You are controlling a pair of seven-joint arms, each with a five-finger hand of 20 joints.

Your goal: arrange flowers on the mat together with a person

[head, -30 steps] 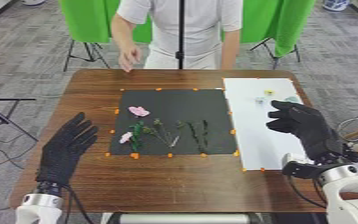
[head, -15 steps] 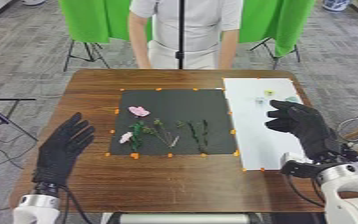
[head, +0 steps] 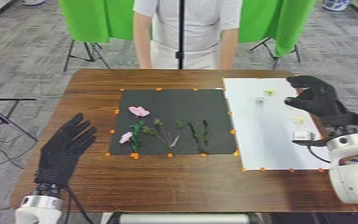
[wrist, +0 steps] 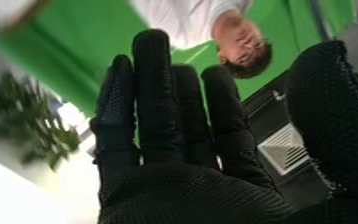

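And the right hand (head: 318, 101) has swung forward, fingers (wrist: 153, 75) straight, thumb apart, gripping nothing! It's over the white sheet's (head: 255, 142) far right corner now, and the move has uncovered a small yellow piece (head: 299, 120) on the sheet. The pale scrap that lay by the fingertips is now hidden behind the hand. Looks like a reach for the next pick, so the flower-laying probably isn't finished; it would need to come down and pinch softly. Farther in on the sheet: another yellow bit (head: 270, 92), with a clear little piece (head: 260, 100) just beside it.

Across to the dark mat (head: 167, 97): pink flower (head: 138, 111), paler bloom (head: 127, 137) by a green stem (head: 135, 140), then dried sprigs (head: 165, 134) and dark stems (head: 198, 135). Tight spacing there; a careless fingertip could drag them. Left hand (head: 63, 150), open, waits beside the mat over the brown counter (head: 175, 187).
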